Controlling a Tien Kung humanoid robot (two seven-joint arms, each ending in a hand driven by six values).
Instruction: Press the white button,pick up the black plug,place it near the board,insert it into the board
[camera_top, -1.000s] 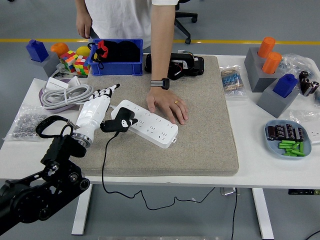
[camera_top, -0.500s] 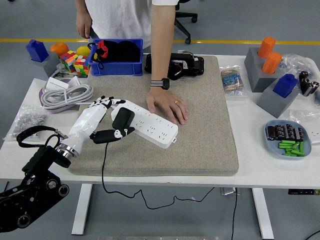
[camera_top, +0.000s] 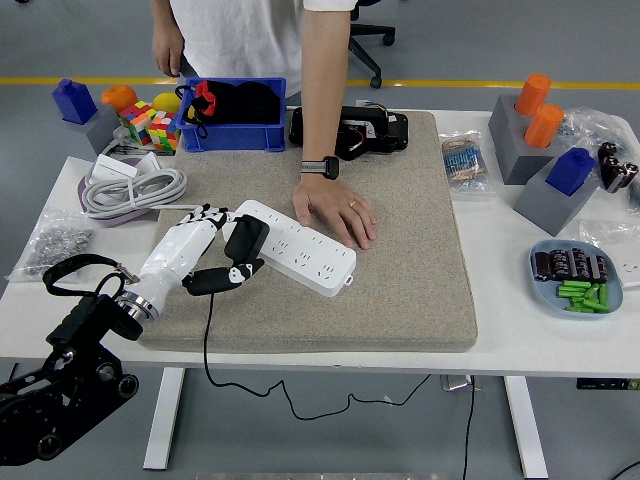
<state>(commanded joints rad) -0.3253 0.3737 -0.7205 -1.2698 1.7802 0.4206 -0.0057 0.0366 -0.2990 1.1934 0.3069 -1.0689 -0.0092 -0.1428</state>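
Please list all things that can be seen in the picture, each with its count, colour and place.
Mat: one, grey, table centre.
Power strip: one, white, on mat.
Plug: one, black, at the strip's left end, in the left hand.
Bin: one, blue, far left.
Black device: one, mat's far edge.
Cable coil: one, white, left.
Cubes: multicoloured, far left.
Blocks: grey, with orange and blue pieces, right; another far left.
Plate: one, blue, with black and green parts, right.
Left hand: white, holding the plug.
Person's hand: one, resting on the mat, against the strip.
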